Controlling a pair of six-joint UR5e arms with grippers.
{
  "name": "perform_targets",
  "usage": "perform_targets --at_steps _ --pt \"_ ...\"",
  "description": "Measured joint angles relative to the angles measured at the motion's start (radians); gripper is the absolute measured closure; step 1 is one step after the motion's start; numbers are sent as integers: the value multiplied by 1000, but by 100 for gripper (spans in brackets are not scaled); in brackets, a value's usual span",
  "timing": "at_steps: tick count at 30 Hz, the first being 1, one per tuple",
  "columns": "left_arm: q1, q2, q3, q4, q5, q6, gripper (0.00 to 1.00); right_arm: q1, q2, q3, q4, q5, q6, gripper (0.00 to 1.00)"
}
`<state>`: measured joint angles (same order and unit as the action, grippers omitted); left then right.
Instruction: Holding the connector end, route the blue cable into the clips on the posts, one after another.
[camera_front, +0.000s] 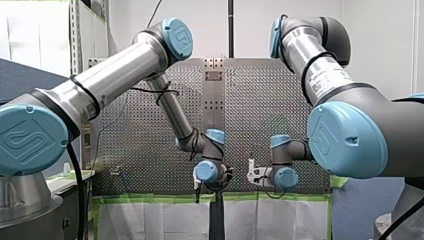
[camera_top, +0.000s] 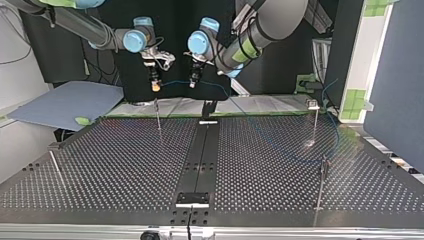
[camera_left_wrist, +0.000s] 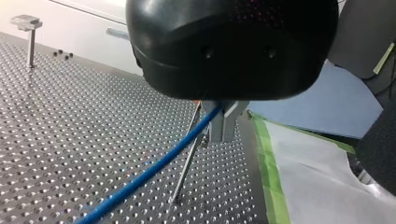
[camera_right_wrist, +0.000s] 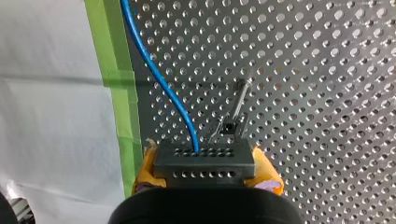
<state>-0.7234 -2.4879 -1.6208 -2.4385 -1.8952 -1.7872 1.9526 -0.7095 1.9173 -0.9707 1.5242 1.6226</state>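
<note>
One blue cable (camera_right_wrist: 159, 79) links both of my grippers. Its connector (camera_right_wrist: 204, 164), a dark block with rows of holes, is clamped between the yellow pads (camera_right_wrist: 145, 170) of my right gripper (camera_right_wrist: 205, 161). The cable leaves the block's front face and curves away beside the green tape (camera_right_wrist: 114, 70) at the table's edge. In the top view a short span of it hangs in the air between the two grippers, above the far edge of the table (camera_top: 125, 165). My left gripper (camera_left_wrist: 223, 122) has its metal fingers pinched down on the cable farther along. From there the cable slopes to the perforated surface and trails across the top view's right half. A thin post (camera_right_wrist: 236, 109) topped with a clip stands just ahead of the right gripper, and the cable passes beside it without touching. Three other posts (camera_top: 316, 125) stand well apart elsewhere on the table.
</note>
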Motion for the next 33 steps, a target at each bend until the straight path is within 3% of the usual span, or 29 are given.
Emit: perform_targets --at_steps 5,9,16,21,27,33 --pt "-14 -10 44 -8 -17 -2 100 -18 -6 19 -6 -5 -9 100" --pt "-20 -11 64 -6 -27 -10 100 -40 -18 41 -20 -22 -4 100" --pt "-35 -41 91 -17 -32 -27 100 -99 -31 50 -9 -79 -10 100" --pt "-68 -84 133 -30 -55 -38 100 -139 -32 50 -6 -122 -18 100" --pt "-95 -115 187 -19 -102 -42 100 -146 -31 50 -15 -172 -19 100" --pt "-103 -118 224 -16 -128 -43 100 -145 -30 50 -32 -187 -11 100"
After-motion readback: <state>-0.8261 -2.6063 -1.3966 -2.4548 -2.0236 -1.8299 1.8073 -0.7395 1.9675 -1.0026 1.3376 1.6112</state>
